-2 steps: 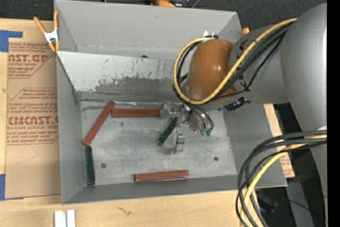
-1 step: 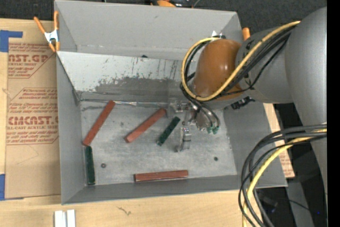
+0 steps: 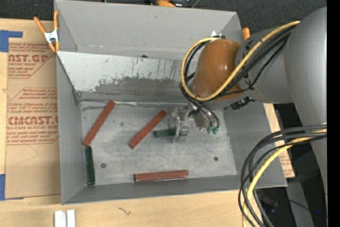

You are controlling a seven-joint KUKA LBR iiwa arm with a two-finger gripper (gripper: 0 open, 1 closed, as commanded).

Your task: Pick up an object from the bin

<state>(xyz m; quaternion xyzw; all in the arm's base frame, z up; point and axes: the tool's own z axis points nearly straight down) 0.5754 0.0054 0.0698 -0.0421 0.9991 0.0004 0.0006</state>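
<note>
My gripper (image 3: 183, 125) is low in the bin's right middle, under the orange wrist cover. A short dark green stick (image 3: 163, 134) lies flat on the floor, its right end reaching right under the gripper. Just to the left, a red-brown stick (image 3: 147, 129) lies slanted, its upper end close to the gripper.
Another red-brown stick (image 3: 99, 123) lies slanted at the left. A third red-brown stick (image 3: 161, 176) lies along the front wall. A long dark green stick (image 3: 89, 165) lies by the left wall. The arm and its cables cover the bin's right side.
</note>
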